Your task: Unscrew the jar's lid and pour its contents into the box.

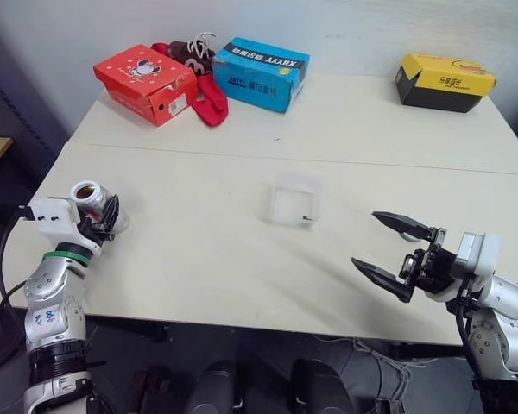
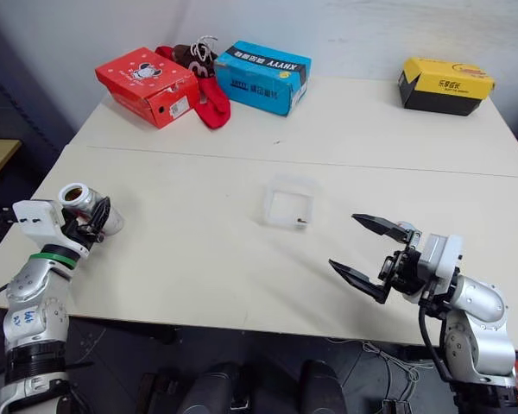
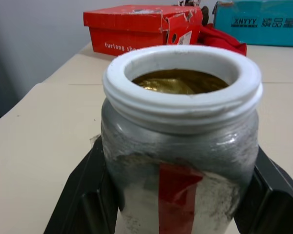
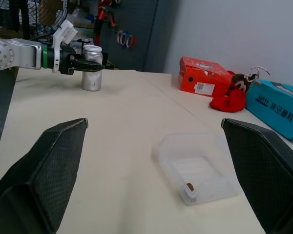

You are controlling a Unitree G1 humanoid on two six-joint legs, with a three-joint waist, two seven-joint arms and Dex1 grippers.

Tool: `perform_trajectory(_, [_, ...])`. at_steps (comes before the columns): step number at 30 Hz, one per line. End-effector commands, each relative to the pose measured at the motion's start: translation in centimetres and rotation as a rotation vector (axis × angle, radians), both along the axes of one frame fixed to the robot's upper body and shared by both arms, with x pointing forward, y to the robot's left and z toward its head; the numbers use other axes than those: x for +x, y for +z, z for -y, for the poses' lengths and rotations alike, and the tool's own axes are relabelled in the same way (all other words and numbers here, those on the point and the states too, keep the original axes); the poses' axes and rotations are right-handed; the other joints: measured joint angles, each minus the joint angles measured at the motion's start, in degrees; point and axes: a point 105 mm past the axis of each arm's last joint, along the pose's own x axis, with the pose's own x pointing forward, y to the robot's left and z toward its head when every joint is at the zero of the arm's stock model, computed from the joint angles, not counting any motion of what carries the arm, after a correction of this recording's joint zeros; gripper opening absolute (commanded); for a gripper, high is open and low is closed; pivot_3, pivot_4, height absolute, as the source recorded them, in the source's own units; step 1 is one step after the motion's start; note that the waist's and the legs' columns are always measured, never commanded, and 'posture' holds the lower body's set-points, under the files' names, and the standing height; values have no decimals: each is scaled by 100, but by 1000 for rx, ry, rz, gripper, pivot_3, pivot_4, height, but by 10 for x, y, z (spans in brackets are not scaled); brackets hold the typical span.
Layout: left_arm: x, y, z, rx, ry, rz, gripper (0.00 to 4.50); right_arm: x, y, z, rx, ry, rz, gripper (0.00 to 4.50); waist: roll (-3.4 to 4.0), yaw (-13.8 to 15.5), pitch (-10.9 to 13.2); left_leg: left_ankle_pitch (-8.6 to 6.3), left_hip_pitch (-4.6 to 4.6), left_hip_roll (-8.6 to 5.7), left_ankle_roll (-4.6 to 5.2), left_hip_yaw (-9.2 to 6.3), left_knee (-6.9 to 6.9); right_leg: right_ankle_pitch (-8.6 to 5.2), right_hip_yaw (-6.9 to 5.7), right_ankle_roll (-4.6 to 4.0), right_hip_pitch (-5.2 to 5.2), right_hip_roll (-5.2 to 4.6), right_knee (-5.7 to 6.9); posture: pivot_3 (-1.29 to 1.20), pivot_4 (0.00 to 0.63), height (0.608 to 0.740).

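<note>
Gripping the jar (image 1: pixel 93 201) upright near the table's (image 1: pixel 198 267) left edge, the left gripper (image 1: pixel 104 220) has its fingers clamped around the body; the jar's mouth is uncovered. Well off to its right, the right gripper (image 1: pixel 393 250) hangs with fingers spread wide and nothing between them. Just beyond it sits the box (image 1: pixel 294 199), with a dark bit (image 4: pixel 190 186) inside.

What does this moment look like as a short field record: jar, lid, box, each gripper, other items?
jar: open-mouthed, upright, near the table's left edge
lid: off the jar
box: mid-table, one small dark bit inside, otherwise looks empty
left gripper: shut on the jar
right gripper: open, empty, above the table right of the box
table: pale top
other items: red shoe box, blue shoe box, yellow shoe box along the far edge
</note>
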Motion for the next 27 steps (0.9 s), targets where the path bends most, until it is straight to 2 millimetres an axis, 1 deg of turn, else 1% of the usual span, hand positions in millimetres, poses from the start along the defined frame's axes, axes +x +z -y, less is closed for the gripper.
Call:
perform_trajectory(1, [1,-9,1,-8,-18,-47,2383,-8,7,-6,-26,54,87,4489,0,1,0,0,2,0,0,0,0,0,1,0,1,0,0,0,150,740])
perform_trajectory(2, [1,-9,1,-5,-20,-51,2383,-9,6,-7,-23,56,86,4489,0,1,0,0,2,0,0,1,0,0,5,0,1,0,0,0,150,740])
perform_trajectory(4, [0,-8,-2,-7,-13,-53,3123,-10,5,-8,-17,52,67,4500,0,1,0,-2,3,0,0,1,0,0,18,0,2,-1,0,0,150,740])
perform_trajectory(6, [-1,-8,-5,-12,-4,-52,3663,-10,4,-8,-12,42,53,4500,0,-3,0,-3,3,1,-1,0,0,0,35,0,1,-2,-1,0,150,740])
perform_trajectory(8, [-2,-7,-6,-20,-16,-41,4351,-9,4,-7,-2,26,41,4500,0,-6,0,-5,1,3,-3,0,0,0,44,-1,0,-1,-5,0,150,740])
perform_trajectory(9, [-3,-5,-5,-20,-23,-32,4467,-9,3,-6,-1,19,33,4500,-1,-7,0,-7,1,5,-4,0,0,0,48,-1,0,-1,-7,0,150,740])
perform_trajectory(12, [-7,-2,-4,-9,-45,-14,4467,-10,0,-4,-5,7,4,4500,0,-6,0,-9,1,9,-7,0,-1,0,52,-2,0,-19,-13,0,150,740])
perform_trajectory(14, [-17,-4,-5,-10,-68,-27,4467,-14,-4,1,-15,-18,-26,4500,0,-7,0,-11,1,9,-9,0,-2,0,52,-3,0,-25,-16,0,150,740])
perform_trajectory(18, [-40,-16,-21,31,-58,-105,4467,-20,-9,17,-29,-103,-79,4500,0,-36,0,-28,1,11,-11,2,-13,-4,49,-11,-3,-31,-25,0,150,740])
perform_trajectory(20, [-47,-19,-26,40,-62,-126,4467,-22,-11,21,-32,-128,-94,4500,0,-39,0,-29,1,12,-11,4,-15,-5,47,-12,-2,-30,-33,0,150,740])
perform_trajectory(24, [-66,-22,-43,90,-62,-152,4467,-33,-18,40,-44,-213,-138,4500,0,-8,0,-33,2,13,-10,5,-19,-7,47,-15,-3,-40,-59,0,150,740])
perform_trajectory(25, [-72,-23,-44,136,-90,-171,4467,-37,-18,44,-60,-225,-139,4500,0,-2,0,-35,2,13,-9,5,-22,-7,47,-15,-3,-42,-65,0,150,740])
perform_trajectory(27, [-85,-21,-33,284,-217,-216,4467,-46,-18,55,-104,-240,-144,4500,0,-2,0,-37,1,13,-8,8,-30,-7,47,-15,-4,-43,-77,0,150,740])
